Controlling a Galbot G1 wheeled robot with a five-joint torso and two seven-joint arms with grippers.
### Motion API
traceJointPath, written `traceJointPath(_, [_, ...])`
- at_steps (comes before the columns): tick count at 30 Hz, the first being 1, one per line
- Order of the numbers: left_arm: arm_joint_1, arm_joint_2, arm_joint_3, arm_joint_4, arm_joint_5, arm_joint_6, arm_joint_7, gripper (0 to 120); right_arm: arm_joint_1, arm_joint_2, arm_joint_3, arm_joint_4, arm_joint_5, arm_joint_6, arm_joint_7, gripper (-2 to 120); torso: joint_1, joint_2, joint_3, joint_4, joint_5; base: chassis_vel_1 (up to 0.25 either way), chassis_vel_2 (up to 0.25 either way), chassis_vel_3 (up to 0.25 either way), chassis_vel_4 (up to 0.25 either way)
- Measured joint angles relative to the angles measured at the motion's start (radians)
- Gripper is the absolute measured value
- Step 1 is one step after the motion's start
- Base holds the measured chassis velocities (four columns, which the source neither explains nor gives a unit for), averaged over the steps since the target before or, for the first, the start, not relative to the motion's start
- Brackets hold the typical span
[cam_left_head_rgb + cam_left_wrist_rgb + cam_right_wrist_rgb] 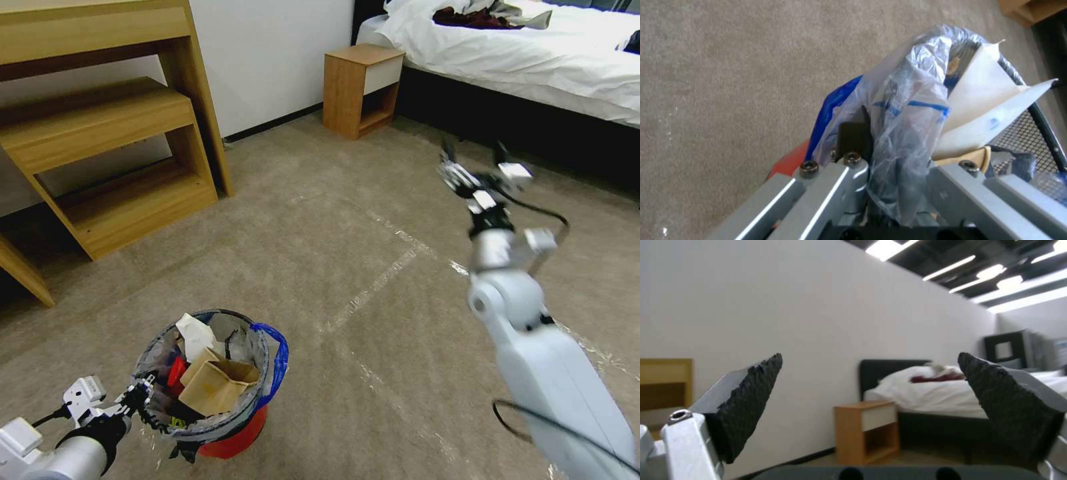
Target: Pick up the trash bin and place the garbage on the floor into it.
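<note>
between your left gripper's (143,398) clamped fingers sits the bagged rim of the trash bin (230,437) holding garbage (217,383), while your right gripper (475,162) hangs spread and empty.

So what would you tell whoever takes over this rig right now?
Left pincer is shut on the trash bin, gripping its rim and plastic liner.
Right pincer is open and empty, raised above the floor towards the bed.
The bin holds garbage: cardboard, white paper, red wrapper.
No litter is visible on the carpet ahead. Left: check the floor outside this view.
</note>
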Motion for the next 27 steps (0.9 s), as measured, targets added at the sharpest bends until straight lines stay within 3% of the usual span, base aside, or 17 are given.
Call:
traceJointPath(5, [0.008,0.008,0.001,0.000,-0.018,0.007,-0.018,0,-0.189,0.045,0.138,0.057,-0.064,0.072,-0.058,100,0.000,0.000,0.000,-0.0004,-0.0001,0.000,0.000,0.000,0.000])
traceJointPath(9, [0.018,0.010,0.000,0.000,-0.029,0.010,-0.027,0,-0.257,0.090,0.182,0.068,-0.120,0.114,-0.074,100,0.000,0.000,0.000,-0.0002,-0.0003,0.000,0.000,0.000,0.000])
traceJointPath(21, [0.038,0.003,-0.007,0.000,-0.051,0.016,-0.046,0,-0.352,0.201,0.205,0.031,-0.309,0.289,-0.042,100,0.000,0.000,0.000,0.0000,-0.0002,0.000,0.000,0.000,0.000])
traceJointPath(27, [0.047,0.001,-0.006,0.000,-0.051,0.017,-0.048,0,-0.361,0.219,0.199,0.016,-0.328,0.325,-0.034,100,0.000,0.000,0.000,0.0000,-0.0002,0.000,0.000,0.000,0.000])
